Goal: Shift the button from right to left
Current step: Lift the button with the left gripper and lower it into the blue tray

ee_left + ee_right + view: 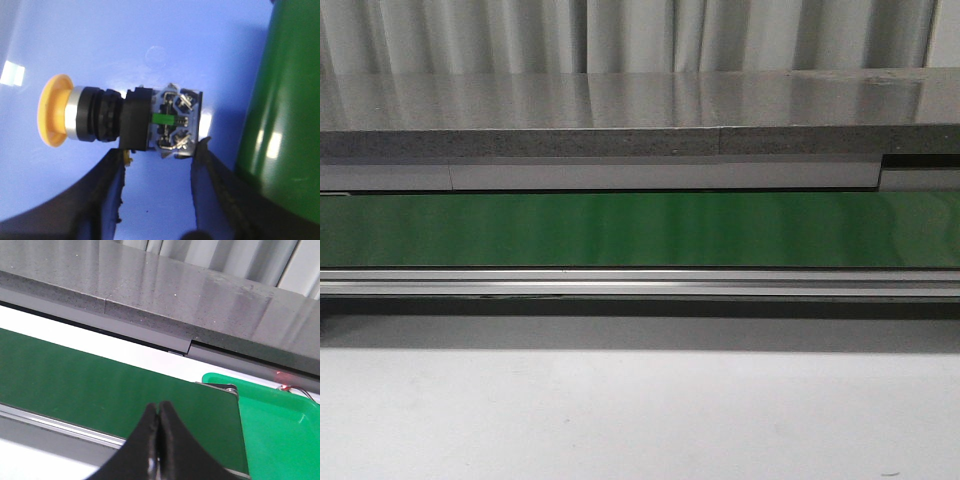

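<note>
The button [120,117] is held on its side above a blue surface [150,30] in the left wrist view: a yellow-orange cap at one end, a black body, and a clear contact block with a green mark. My left gripper [159,152] is closed on the button, its two black fingertips [200,152] holding it between them. My right gripper [159,407] is shut on nothing and hangs over the green belt [75,380]. The front view shows neither the button nor a gripper.
The green conveyor belt [640,230] runs across the front view, with a metal rail [640,282] before it and a grey shelf [640,100] behind. A green tray [280,415] sits at the belt's end. The belt's green curve [285,115] rises beside the button.
</note>
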Controlling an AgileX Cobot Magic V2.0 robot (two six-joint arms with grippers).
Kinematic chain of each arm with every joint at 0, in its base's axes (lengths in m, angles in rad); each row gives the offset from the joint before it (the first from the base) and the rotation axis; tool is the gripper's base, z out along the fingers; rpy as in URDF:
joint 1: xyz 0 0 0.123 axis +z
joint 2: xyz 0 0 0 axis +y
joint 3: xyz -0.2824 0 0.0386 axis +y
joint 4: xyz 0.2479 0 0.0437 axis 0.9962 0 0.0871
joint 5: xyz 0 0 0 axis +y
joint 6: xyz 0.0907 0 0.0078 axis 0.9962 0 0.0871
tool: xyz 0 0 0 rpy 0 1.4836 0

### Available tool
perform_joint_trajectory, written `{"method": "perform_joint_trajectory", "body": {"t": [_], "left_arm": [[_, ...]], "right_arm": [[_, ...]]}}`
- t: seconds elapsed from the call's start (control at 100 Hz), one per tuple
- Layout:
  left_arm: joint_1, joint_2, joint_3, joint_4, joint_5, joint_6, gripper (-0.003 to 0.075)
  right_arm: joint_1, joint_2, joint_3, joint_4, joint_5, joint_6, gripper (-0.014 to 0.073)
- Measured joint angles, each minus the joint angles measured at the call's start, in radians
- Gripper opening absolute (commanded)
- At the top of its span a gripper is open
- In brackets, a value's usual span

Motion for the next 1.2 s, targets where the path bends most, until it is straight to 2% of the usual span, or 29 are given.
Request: {"method": "perform_joint_trajectory", "body": {"t": [0.08, 0.23, 0.3, 0.67, 0.96, 1.2], "left_arm": [[0.0, 0.002, 0.0, 0.0, 0.0, 0.002, 0.0267], [0.0, 0.002, 0.0, 0.0, -0.002, 0.005, 0.0541], [0.0, 0.002, 0.0, 0.009, -0.003, 0.013, 0.0606], [0.002, -0.058, -0.001, 0.031, -0.008, 0.022, 0.0611], [-0.011, -0.261, 0.001, 0.019, -0.004, 0.022, 0.0611], [-0.1, -0.47, 0.082, 0.018, -0.046, 0.022, 0.0611]], "right_arm": [[0.0, 0.0, 0.0, 0.0, 0.0, 0.0, -0.0067], [0.0, 0.0, 0.0, 0.0, 0.0, 0.0, -0.0067], [0.0, 0.0, 0.0, 0.0, 0.0, 0.0, -0.0067], [0.0, 0.0, 0.0, 0.0, 0.001, 0.0, -0.0067], [0.0, 0.0, 0.0, 0.0, 0.001, 0.0, -0.0067], [0.0, 0.0, 0.0, 0.0, 0.001, 0.0, -0.0067]]}}
